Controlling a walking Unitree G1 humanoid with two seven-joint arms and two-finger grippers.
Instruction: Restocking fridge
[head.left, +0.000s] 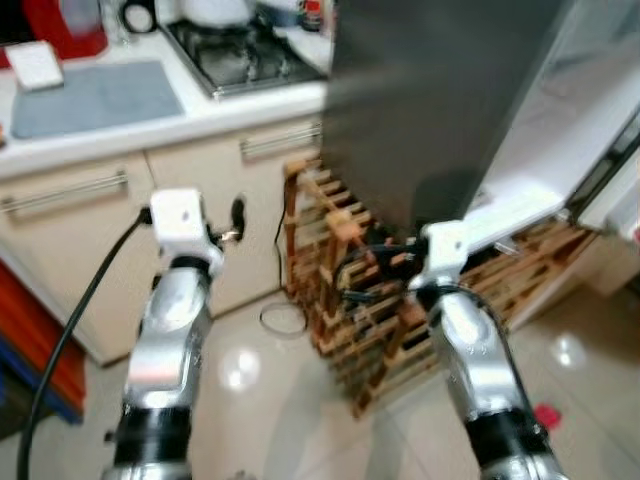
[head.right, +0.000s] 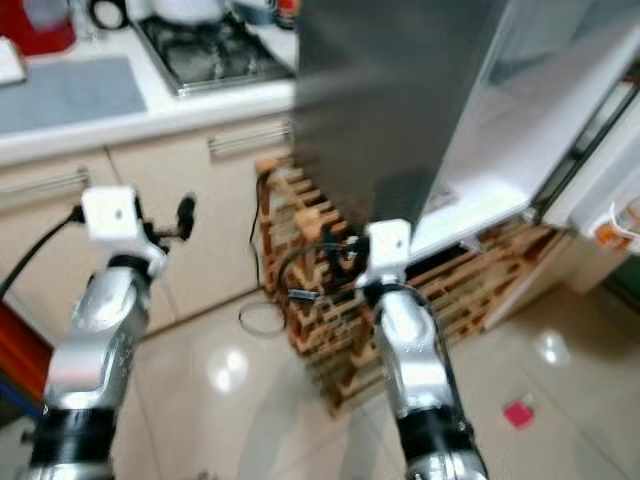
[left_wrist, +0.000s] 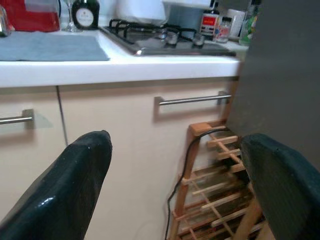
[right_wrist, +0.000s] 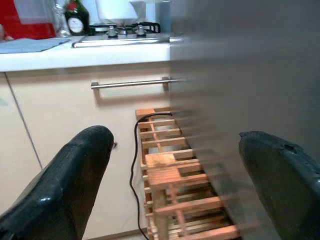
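Observation:
The tall grey fridge (head.left: 430, 100) stands right of the kitchen counter, and its door (head.left: 560, 130) hangs open at the right, showing a white inside. Both arms are raised in front of me. My left gripper (head.left: 232, 225) is open and empty, held before the cream cupboard fronts; the left wrist view has its black fingers (left_wrist: 75, 185) wide apart. My right gripper (head.left: 370, 272) is open and empty too, in front of the wooden rack beside the fridge's grey side. Its fingers (right_wrist: 75, 180) stand spread in the right wrist view.
A wooden slat rack (head.left: 350, 300) leans at the fridge's foot, with a black cable (head.left: 283, 318) looped on the tiled floor. The white counter (head.left: 200, 110) carries a gas hob (head.left: 245, 55), a grey mat and a red appliance (head.left: 65, 25). A small pink object (head.left: 547, 415) lies on the floor.

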